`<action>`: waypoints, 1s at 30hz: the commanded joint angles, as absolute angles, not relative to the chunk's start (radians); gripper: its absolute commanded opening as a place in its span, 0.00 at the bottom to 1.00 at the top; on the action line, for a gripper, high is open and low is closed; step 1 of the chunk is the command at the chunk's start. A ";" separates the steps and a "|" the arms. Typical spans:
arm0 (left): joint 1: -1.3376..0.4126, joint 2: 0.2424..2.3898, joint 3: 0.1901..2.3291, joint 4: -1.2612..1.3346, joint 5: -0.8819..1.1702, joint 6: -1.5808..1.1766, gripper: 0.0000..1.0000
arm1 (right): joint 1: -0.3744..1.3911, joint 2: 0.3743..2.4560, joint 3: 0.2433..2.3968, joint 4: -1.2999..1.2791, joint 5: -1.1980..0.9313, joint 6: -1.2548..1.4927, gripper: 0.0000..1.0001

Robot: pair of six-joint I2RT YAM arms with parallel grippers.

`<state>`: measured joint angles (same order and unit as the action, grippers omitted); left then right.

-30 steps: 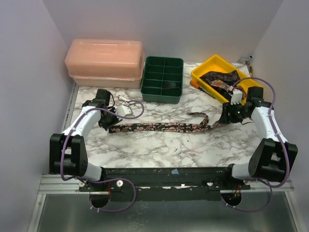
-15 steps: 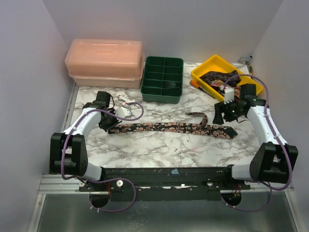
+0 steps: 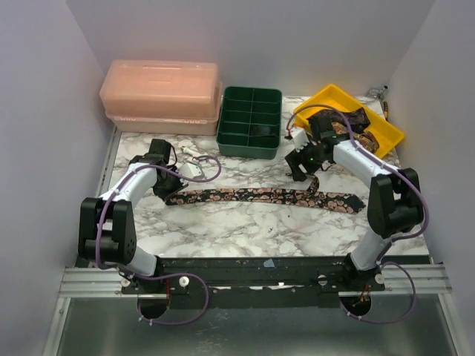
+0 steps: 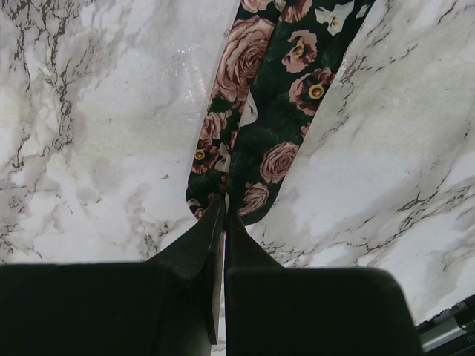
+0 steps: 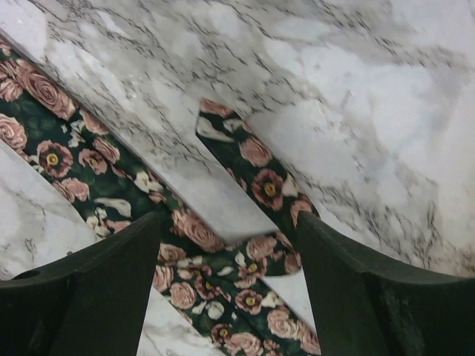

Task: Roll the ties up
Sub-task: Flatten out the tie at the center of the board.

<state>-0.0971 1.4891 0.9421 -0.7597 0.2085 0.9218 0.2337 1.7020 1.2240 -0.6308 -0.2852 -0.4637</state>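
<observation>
While the left tool [image 4: 223, 216] pinches one end of the tie [image 3: 260, 195] lying on the desk [image 3: 245, 230], the right tool [image 5: 226, 224] hangs spread above its folded other end.

The left arm [image 3: 130, 185] lies low near the left edge of the bench, and its fingers [image 4: 194, 252] are pressed together on the end of the tie [image 4: 276, 126]. The right arm [image 3: 356, 157] bends inward to the bench middle, its fingers [image 5: 96, 289] spread wide apart.

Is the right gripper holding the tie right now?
No, the right gripper stands open, with the tie lying on the table beneath it.
</observation>
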 commanded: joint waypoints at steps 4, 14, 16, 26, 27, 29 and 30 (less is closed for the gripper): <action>-0.089 1.505 0.983 -0.759 0.216 0.894 0.00 | 0.311 1.858 1.317 -0.581 -0.186 -0.502 0.74; -0.088 1.514 0.994 -0.764 0.210 0.895 0.00 | 0.279 1.808 1.313 -0.714 -0.194 -0.556 0.01; -0.084 1.513 0.993 -0.764 0.206 0.896 0.00 | 0.223 1.749 1.323 -0.772 -0.257 -0.563 0.01; -0.054 1.509 0.962 -0.747 0.187 0.906 0.00 | -0.095 1.530 1.234 -1.013 -0.364 -0.675 0.16; -0.053 1.508 0.961 -0.747 0.185 0.908 0.00 | -0.140 1.514 1.226 -1.044 -0.379 -0.716 0.19; -0.050 1.503 0.956 -0.746 0.183 0.916 0.00 | -0.219 1.487 1.223 -1.130 -0.393 -0.843 0.22; -0.049 1.501 0.953 -0.747 0.181 0.919 0.00 | -0.253 1.475 1.223 -1.174 -0.389 -0.916 0.23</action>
<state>-0.0605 1.5085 0.9718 -0.7498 0.1959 0.8974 -0.1410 1.5139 1.2491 -0.9520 -0.3325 -0.6804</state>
